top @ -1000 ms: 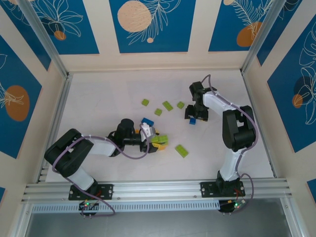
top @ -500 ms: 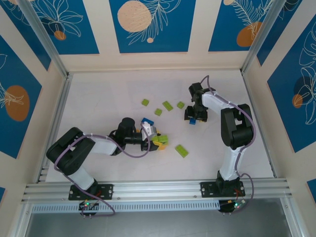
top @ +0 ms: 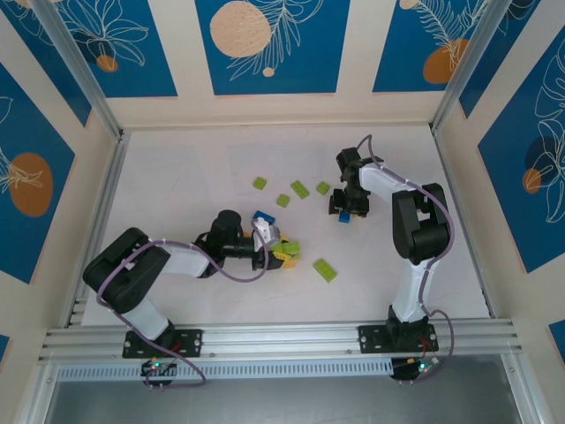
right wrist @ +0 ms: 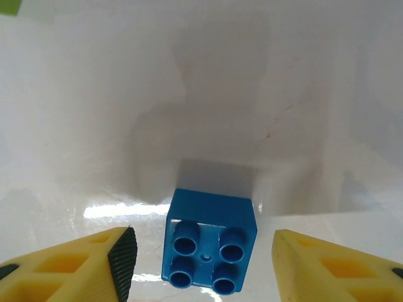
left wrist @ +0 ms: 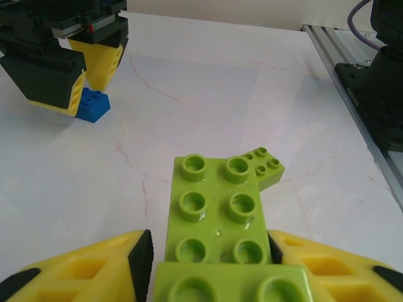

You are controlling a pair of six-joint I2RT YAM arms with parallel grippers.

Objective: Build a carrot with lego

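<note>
**Lego carrot: how these bricks are going to handle**

The left gripper (left wrist: 210, 248) has its yellow fingers (left wrist: 94, 270) part open on both sides of the lime green brick stack (left wrist: 217, 207), bottom centre of the left wrist view. That doesn't read as a grip to me yet. The right gripper (right wrist: 201, 258) hangs over the blue brick (right wrist: 210, 242) with its fingers spread. There's a clear gap on each side, so it's holding nothing.

In the top view the blue brick is right of centre on the table (top: 177, 177) and the green stack is just left of centre. The loose green bricks (top: 300, 188) are scattered above and between them.

My take on handling:
- **Material:** hard, light plastic with no give, so it's not going to crack under a pinch.
- **Slip:** the sides look glossy, so a corner grab could let a brick twist or squirt out.
- **Where to grab:** two flat opposite walls, squared up, with the studs left free on top.
- **Skidding:** the blue one is light enough to skate on that smooth table if one finger touches first, so centre it before closing.
- **Joining:** studs want a straight push, and a tilted one probably jams or pops the piece loose.
</note>
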